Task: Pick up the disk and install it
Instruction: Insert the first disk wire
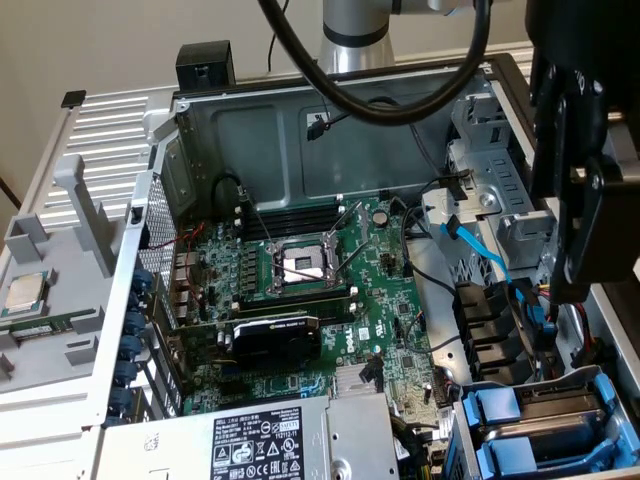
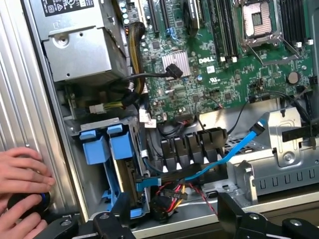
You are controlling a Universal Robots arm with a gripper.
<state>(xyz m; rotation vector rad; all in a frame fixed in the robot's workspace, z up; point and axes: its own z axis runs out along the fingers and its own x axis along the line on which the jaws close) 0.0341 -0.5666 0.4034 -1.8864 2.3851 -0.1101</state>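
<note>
The gripper hangs pointing down over the open computer case, jaws spread wide and empty. Two blue drive frames sit slotted below; whether either holds the disk, I cannot tell.

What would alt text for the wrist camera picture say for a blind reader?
The robot's open gripper hangs over an opened computer case, near its blue drive carriers and a blue data cable. Beyond are a green Dell motherboard and a grey power supply box; a person's hands are on the ribbed metal tabletop beside the case.
</note>
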